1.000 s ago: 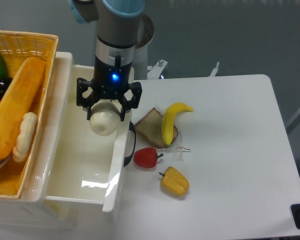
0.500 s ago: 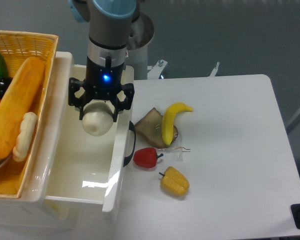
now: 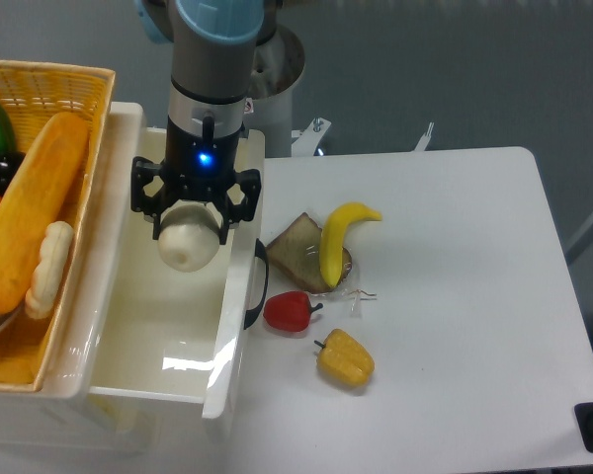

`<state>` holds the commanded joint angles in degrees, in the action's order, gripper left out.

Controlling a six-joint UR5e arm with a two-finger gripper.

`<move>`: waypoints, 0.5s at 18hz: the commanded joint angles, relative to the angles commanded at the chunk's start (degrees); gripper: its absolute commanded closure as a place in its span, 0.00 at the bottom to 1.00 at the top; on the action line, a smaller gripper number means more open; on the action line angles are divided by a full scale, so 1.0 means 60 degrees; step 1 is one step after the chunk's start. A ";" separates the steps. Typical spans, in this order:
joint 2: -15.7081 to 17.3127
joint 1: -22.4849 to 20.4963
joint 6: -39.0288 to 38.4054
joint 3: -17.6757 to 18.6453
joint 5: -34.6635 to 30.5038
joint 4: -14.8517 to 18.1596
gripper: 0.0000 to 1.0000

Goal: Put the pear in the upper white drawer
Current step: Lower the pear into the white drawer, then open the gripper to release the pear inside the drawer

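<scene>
My gripper (image 3: 190, 225) is shut on the pear (image 3: 188, 244), a pale cream-white rounded fruit. It holds the pear in the air above the open upper white drawer (image 3: 168, 336), over its back right part, just left of the front panel. The drawer is a glossy cream-white box with deep walls and a black handle (image 3: 262, 286) on its front panel. I see nothing lying inside the drawer.
A woven yellow basket (image 3: 40, 207) with several food items sits left of the drawer. On the white table (image 3: 455, 296) lie a yellow banana (image 3: 338, 240), a slice of bread (image 3: 296, 252), a red pepper (image 3: 289, 311) and a yellow bell pepper (image 3: 344, 357).
My gripper has carried the pear to the left, still above the drawer's inside. The grip has stayed shut.
</scene>
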<state>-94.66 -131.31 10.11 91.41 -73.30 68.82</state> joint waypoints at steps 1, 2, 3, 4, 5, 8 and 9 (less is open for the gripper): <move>0.0000 0.0000 0.0000 0.0000 0.0000 0.0000 0.04; 0.0015 0.0000 0.0000 0.0000 -0.0015 0.0015 0.04; 0.0029 0.0000 0.0000 0.0000 -0.0015 0.0015 0.03; 0.0044 0.0000 0.0000 -0.0015 -0.0015 0.0015 0.03; 0.0030 0.0000 0.0000 -0.0044 -0.0015 0.0015 0.03; 0.0088 -0.0029 0.0029 -0.0102 -0.0015 0.0000 0.03; 0.0103 -0.0102 0.0131 -0.0103 -0.0015 0.0000 0.03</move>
<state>-94.04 -131.92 10.89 90.79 -73.39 68.82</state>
